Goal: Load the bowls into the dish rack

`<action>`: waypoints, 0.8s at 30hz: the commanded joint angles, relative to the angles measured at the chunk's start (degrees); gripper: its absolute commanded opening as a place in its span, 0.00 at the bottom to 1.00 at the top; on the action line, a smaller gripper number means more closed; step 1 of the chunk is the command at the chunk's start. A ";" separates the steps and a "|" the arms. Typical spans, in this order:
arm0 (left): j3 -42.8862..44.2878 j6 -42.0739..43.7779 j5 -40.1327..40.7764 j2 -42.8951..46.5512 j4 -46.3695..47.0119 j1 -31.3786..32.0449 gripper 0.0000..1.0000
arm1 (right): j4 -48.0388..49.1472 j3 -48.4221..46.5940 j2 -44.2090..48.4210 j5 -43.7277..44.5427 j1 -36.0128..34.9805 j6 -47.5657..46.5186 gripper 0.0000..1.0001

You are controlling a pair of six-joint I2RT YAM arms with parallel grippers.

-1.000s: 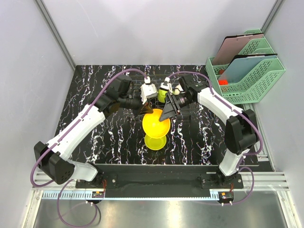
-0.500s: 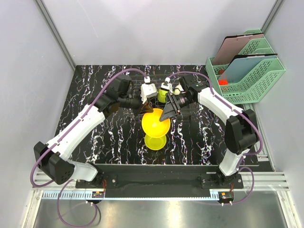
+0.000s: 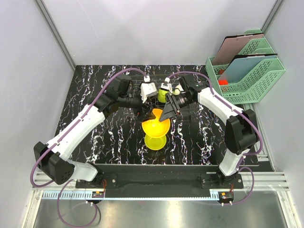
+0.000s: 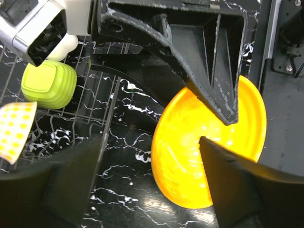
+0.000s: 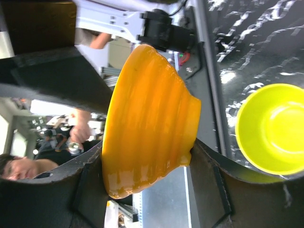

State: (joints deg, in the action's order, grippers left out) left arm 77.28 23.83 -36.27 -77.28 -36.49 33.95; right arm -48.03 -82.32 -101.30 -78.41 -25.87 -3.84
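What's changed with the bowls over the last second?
The orange bowl, held in the right gripper, has stayed in about the same place. The right gripper grasped it and the left let it go. The left gripper is opening beside it; the yellow bowl on the table and the lime green bowl in the dish rack have not moved.

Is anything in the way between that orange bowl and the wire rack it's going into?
Nothing visible lies on the table between the orange bowl, held in the right gripper, and the dish rack. The open left gripper hovers close beside that gap, and a lime green bowl already sits in the rack.
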 commanded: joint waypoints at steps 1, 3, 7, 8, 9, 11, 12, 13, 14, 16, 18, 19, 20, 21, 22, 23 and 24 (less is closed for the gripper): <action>2.88 -0.89 4.16 3.62 2.04 -0.29 0.99 | 0.75 -1.96 0.31 4.13 -0.23 -0.12 0.00; 3.67 -1.77 7.87 5.29 2.04 -0.90 0.99 | 0.57 -3.36 -0.13 8.00 -0.23 0.40 0.00; 1.66 -3.44 12.53 9.33 4.32 -8.35 0.99 | -4.51 -10.12 -1.97 16.26 -0.32 -2.57 0.00; 0.26 -3.88 13.50 10.81 4.93 -9.86 0.99 | -6.27 -14.49 -2.67 20.71 -0.32 -3.80 0.00; -0.54 -3.97 13.59 11.44 5.29 -11.53 0.99 | -8.72 -16.71 -3.98 23.02 -0.32 -5.29 0.00; -2.73 -4.15 12.63 13.02 5.38 -17.15 0.99 | -11.20 -23.36 -5.48 27.67 -0.41 -7.23 0.00; -3.61 -4.23 12.19 13.55 5.20 -18.91 0.99 | -12.95 -25.58 -6.97 30.05 -0.59 -8.28 0.00; -4.67 -4.41 11.49 14.08 5.03 -21.80 0.99 | -13.84 -27.87 -7.68 32.16 -0.59 -9.16 0.00; -6.94 -4.32 11.40 14.86 4.94 -22.87 0.99 | -14.45 -31.98 -8.38 37.23 -0.85 -10.13 0.00; -10.37 -3.80 11.14 15.49 4.41 -24.81 0.99 | -15.34 -36.91 -10.32 45.75 -1.20 -13.03 0.00; -12.49 -3.18 10.70 16.45 3.80 -25.78 0.99 | -15.69 -39.83 -12.33 50.88 -1.99 -16.27 0.00; -14.33 -3.09 9.83 16.72 3.53 -25.87 0.99 | -15.86 -42.37 -13.13 55.25 -2.25 -17.42 0.00; -15.22 -2.83 9.47 17.07 3.36 -26.04 0.99 | -16.04 -43.52 -13.75 57.47 -3.13 -19.61 0.00; -16.09 -2.83 8.77 17.33 3.09 -26.13 0.99 | -16.04 -44.49 -15.06 59.15 -3.57 -20.76 0.00; -17.67 -2.83 8.41 17.51 3.00 -26.22 0.99 | -16.04 -45.89 -15.51 61.95 -4.01 -21.82 0.00; -18.29 -2.66 8.15 17.60 3.00 -26.13 0.99 | -15.61 -46.34 -15.95 63.46 -4.62 -23.74 0.00; -18.74 -2.65 7.89 17.77 2.83 -26.22 0.99 | -15.34 -46.78 -16.82 64.78 -5.50 -24.72 0.00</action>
State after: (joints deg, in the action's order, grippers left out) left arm 60.31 20.75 -25.93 -61.25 -34.24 8.12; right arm -62.61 -125.14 -115.37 -25.96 -28.29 -20.62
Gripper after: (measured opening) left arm 0.987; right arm 0.653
